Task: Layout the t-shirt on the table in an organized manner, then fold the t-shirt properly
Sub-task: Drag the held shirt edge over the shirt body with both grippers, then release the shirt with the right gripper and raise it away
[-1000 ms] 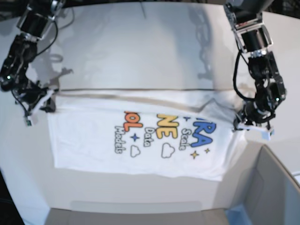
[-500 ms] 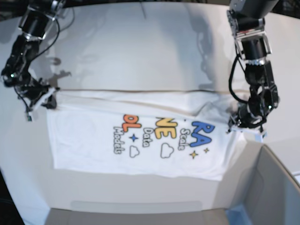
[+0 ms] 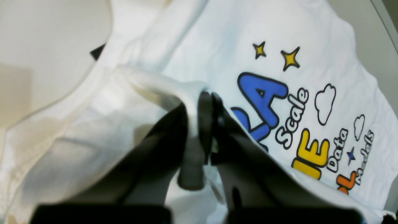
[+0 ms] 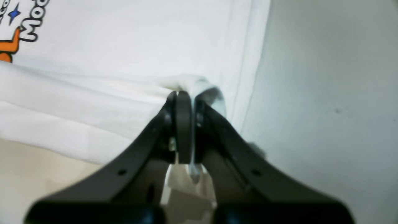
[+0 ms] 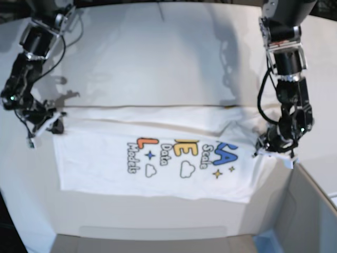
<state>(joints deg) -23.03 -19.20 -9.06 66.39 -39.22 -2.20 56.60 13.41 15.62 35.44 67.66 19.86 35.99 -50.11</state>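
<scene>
The white t-shirt [image 5: 158, 158] lies flat on the white table [image 5: 158, 52], blue-yellow lettering with clouds and stars facing up. Its far edge is folded over toward the front and covers part of the print. My left gripper [image 5: 267, 146] is shut on a raised fold of the shirt at its right end; the left wrist view shows the gripper [image 3: 205, 95] pinching cloth beside the blue letters. My right gripper [image 5: 51, 125] is shut on the shirt's left far corner; the right wrist view shows the gripper [image 4: 184, 95] pinching the hem. A small black tag [image 3: 98, 51] peeks out.
A grey open-topped bin [image 5: 310, 211] stands at the front right, close to the shirt's right end and my left gripper. The table's near edge [image 5: 152, 232] runs just below the shirt. Bare tabletop lies behind the shirt.
Both grippers have drawn the shirt's far edge toward the front. The folded band now covers more of the lettering than before.
</scene>
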